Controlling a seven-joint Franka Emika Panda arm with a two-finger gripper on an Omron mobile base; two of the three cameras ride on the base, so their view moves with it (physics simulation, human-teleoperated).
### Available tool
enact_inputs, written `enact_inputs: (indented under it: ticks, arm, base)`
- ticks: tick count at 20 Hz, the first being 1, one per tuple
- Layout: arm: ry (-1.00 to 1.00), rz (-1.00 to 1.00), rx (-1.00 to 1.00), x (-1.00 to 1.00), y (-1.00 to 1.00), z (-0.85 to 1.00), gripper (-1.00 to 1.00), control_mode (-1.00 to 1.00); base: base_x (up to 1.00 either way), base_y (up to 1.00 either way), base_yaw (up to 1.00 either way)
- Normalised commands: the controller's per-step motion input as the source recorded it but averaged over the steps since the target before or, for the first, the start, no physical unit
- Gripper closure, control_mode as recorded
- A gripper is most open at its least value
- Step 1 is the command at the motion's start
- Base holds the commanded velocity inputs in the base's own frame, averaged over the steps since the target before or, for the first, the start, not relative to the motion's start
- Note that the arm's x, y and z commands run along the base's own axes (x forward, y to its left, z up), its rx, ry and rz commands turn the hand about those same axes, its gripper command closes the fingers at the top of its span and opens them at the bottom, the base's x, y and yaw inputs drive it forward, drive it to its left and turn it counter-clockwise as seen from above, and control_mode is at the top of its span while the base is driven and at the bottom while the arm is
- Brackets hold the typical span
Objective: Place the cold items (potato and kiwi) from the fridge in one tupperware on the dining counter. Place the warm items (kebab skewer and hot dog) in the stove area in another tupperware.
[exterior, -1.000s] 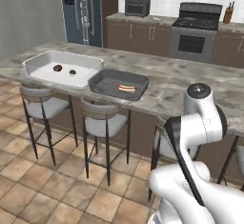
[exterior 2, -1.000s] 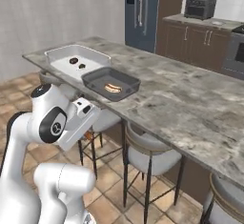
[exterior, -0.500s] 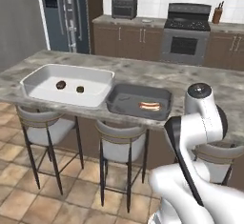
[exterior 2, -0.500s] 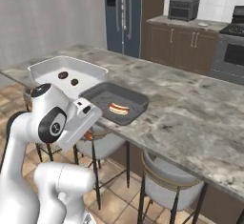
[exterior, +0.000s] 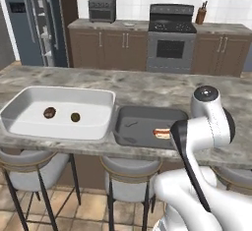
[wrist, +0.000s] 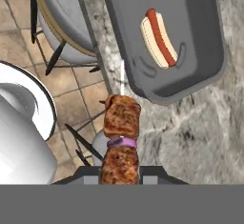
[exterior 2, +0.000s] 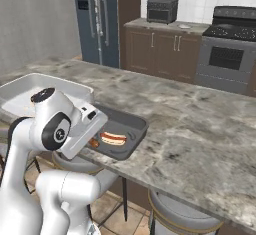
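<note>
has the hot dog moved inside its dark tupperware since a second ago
No. The hot dog lies inside the dark tupperware as before; the base drove, shifting the whole view.

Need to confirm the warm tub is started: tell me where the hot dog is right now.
The hot dog lies inside the dark grey tupperware on the dining counter, right of the white tupperware in the left base view.

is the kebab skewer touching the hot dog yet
Apart. In the hand view the kebab skewer, held in the end effector, sits outside the grey tupperware; the hot dog lies inside.
</note>
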Motion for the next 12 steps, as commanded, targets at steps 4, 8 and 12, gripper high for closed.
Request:
enact_inputs:
  ticks: [4,8,12]
  arm:
    - [-0.05,-0.03,0.01,0.0,0.0,0.04,1.0,-1.0]
    - [-0.23,0.15,0.19,0.09,-0.1,0.28,1.0,-1.0]
    - [0.03,0.46,0.21,0.35,-0.03,0.6,1.0,-1.0]
  base:
    - [0.16,0.16,-0.19]
    - [0.0,0.0,0.0]
    - [0.0,0.0,0.0]
